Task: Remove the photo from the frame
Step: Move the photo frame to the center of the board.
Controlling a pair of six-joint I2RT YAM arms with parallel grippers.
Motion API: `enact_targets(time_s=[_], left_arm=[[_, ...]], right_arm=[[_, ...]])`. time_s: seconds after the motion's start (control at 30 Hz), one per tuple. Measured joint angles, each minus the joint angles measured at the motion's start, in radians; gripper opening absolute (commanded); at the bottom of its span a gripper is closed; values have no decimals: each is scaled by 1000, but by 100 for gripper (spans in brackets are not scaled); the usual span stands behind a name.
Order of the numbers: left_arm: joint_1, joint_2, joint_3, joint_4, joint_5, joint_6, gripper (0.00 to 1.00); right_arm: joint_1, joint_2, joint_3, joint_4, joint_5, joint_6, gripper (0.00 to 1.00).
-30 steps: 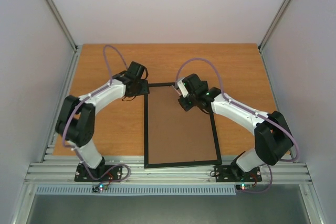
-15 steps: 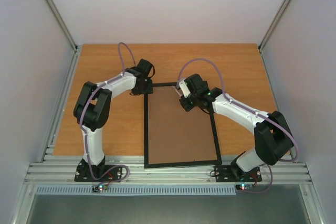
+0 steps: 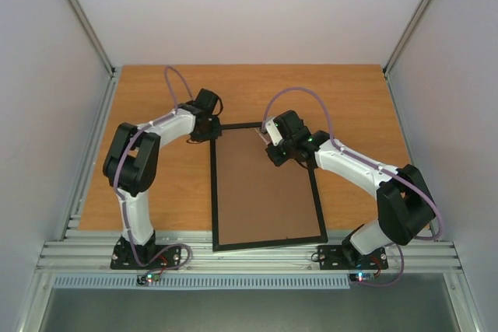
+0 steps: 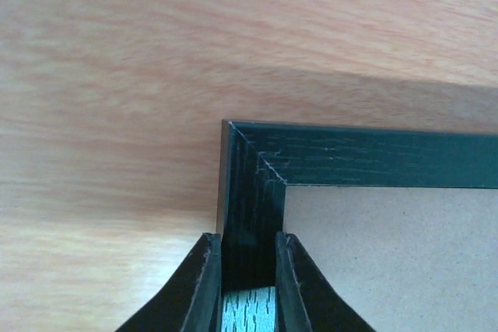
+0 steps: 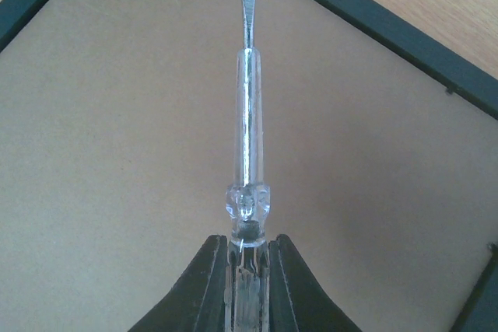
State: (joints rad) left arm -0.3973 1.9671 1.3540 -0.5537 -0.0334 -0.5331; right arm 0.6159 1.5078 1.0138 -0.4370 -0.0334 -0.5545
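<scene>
Because the frame (image 3: 267, 246) lies face down by the table's (image 3: 156, 99) near edge, its backing board (image 3: 264, 192) hides the photo; the left gripper (image 4: 247, 237) clamps its far-left rail, and the right gripper (image 5: 247, 240) holds a flat screwdriver (image 5: 247, 114).

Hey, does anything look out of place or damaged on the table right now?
Nothing is spilled or broken. The frame lies back side up, with light scuffing at its far left corner joint. The left gripper pinches its left rail; the right gripper holds a screwdriver.

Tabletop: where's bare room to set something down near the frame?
Bare table: far strip beyond the frame, and between its left rail and the left arm. Crowded along its far edge: left gripper, right gripper with screwdriver.
</scene>
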Motion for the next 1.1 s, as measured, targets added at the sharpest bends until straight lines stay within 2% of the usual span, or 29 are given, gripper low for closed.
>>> enact_targets(time_s=[0.13,0.33,0.57,0.7,0.83,0.9,0.97,1.1], left_arm=[[54,-70,-103,43,19,-55,8],[146,-243,-335,115,-13,-200,9],[167,-383,-514,192,-32,-397,12],[166,-426,-564,231,-26,-458,26],[161,-480,-589,159,-37,-435,43],[161,-524,-590,96,-51,-396,59],[159,-561,-579,49,-63,-336,69],[153,-537,-485,-25,-80,-183,77]], right_arm=[[0,-5,0,-2,-14,0,1],[0,-8,2,-14,-48,0,1],[0,-13,9,-24,-93,0,1],[0,-25,9,-29,-119,0,1],[0,-49,9,-29,-135,-4,1],[0,-60,8,-29,-144,-6,1],[0,-69,7,-28,-153,-9,1],[0,-82,-5,-27,-175,-16,1]])
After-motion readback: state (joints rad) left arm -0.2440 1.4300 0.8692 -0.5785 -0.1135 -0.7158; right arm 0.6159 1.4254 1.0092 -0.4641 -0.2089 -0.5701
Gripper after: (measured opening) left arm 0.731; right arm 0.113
